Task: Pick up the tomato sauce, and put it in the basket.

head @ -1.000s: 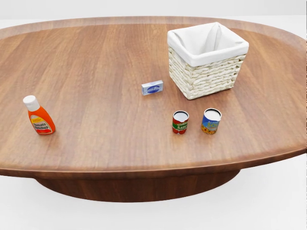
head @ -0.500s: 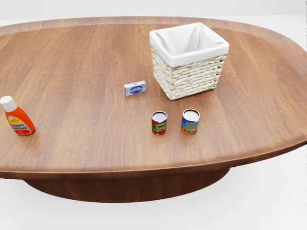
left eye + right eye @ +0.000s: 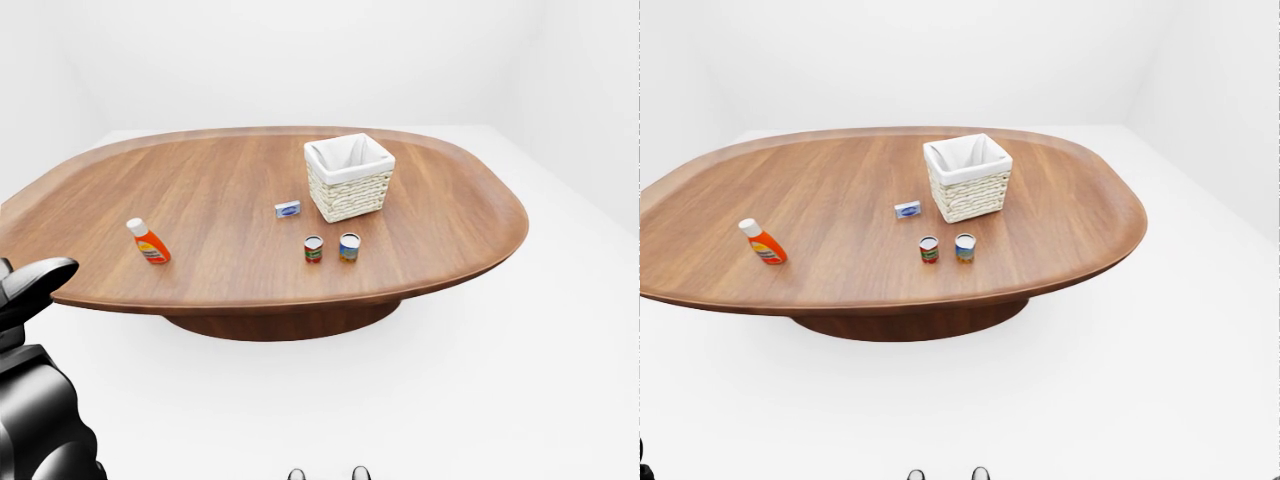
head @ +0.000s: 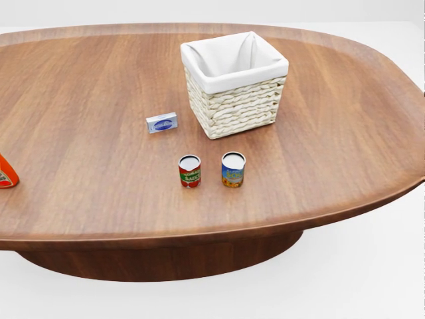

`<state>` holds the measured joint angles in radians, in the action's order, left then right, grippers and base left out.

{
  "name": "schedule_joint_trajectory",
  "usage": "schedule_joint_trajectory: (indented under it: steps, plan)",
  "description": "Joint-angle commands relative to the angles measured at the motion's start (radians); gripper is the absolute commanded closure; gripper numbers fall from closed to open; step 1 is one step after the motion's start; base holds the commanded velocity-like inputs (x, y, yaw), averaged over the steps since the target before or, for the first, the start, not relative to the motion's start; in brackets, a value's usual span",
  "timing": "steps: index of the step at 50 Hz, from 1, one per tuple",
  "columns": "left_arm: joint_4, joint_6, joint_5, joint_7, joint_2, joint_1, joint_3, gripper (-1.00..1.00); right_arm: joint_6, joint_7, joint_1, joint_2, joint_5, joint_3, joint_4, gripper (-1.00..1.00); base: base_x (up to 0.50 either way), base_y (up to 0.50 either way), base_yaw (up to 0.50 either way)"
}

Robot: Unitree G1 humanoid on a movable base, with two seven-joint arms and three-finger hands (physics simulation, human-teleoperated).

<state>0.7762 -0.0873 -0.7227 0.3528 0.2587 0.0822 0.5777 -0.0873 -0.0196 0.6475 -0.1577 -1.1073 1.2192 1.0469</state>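
The tomato sauce can stands upright on the table, near its near edge, just left of a blue can, with the basket just beyond the pair. A small blue box lies to the far left of the cans.

Only the left hand shows, low at the left edge of the left-eye view, well apart from the can, which lies off to its right and farther away. Whether its fingers are spread or closed, I can't tell (it's just a dark lump). The right hand isn't visible, so I can't say which is nearer. The ketchup bottle is cut off in the head view.
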Motion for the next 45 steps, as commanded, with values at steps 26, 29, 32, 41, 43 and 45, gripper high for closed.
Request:
schedule_joint_trajectory:
  steps: [26,29,32,41,43,45]
  plan:
    - [0.0,0.0,-0.006,0.005,0.001,0.001,-0.003,-1.0,0.0,0.0,-0.006,-0.004,0.009,-0.009,0.0,-1.0,0.0,-0.28,0.0]
    - [0.001,0.0,-0.006,0.004,0.0,0.0,-0.003,-1.0,0.0,-0.003,-0.005,-0.001,0.006,-0.005,0.0,-1.0,0.0,-0.3,0.0]
    - [0.002,0.0,-0.009,0.004,0.0,-0.001,0.0,-1.0,0.0,-0.006,-0.005,0.003,0.019,-0.016,0.0,-1.0,0.0,-0.3,0.0]
    - [-0.003,0.0,-0.003,-0.003,-0.004,-0.005,-0.003,-1.0,0.016,0.001,0.008,0.0,0.066,-0.059,0.0,-1.0,0.0,-0.05,0.0]
    - [-0.004,0.0,0.0,-0.004,-0.005,-0.005,-0.004,-1.0,0.017,0.005,0.01,-0.004,0.076,-0.068,0.0,-1.0,0.0,0.0,0.0]
    - [-0.003,0.0,0.0,-0.004,-0.006,-0.005,-0.005,-1.0,0.019,0.008,0.009,-0.006,0.082,-0.073,0.0,-1.0,0.0,0.0,0.0]
